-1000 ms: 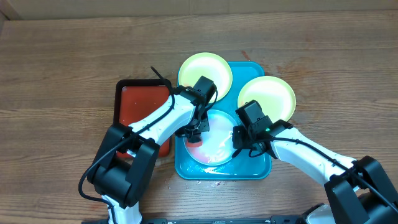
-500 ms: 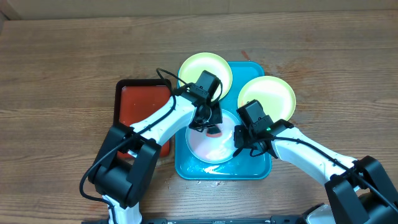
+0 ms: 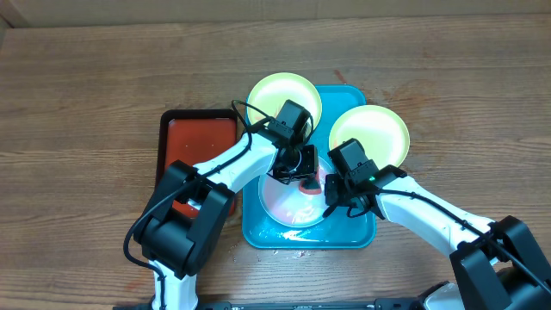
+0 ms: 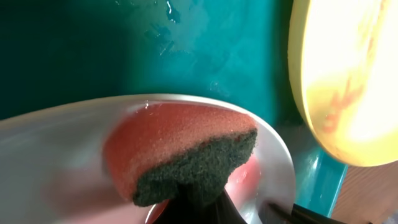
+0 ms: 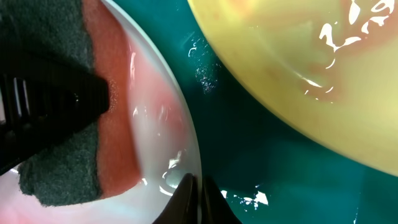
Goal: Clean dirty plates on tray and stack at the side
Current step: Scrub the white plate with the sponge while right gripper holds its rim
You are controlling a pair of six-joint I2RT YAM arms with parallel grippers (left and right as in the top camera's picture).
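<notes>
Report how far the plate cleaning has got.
Done: nothing yet. No plates are stacked, and all three lie on or overhang the tray. In hand: the left gripper presses a sponge onto the white plate, which shows a pink film, while the right gripper appears to pinch its rim. Left: finishing it, cleaning the yellow-green plates, which show reddish smears, then stacking.
</notes>
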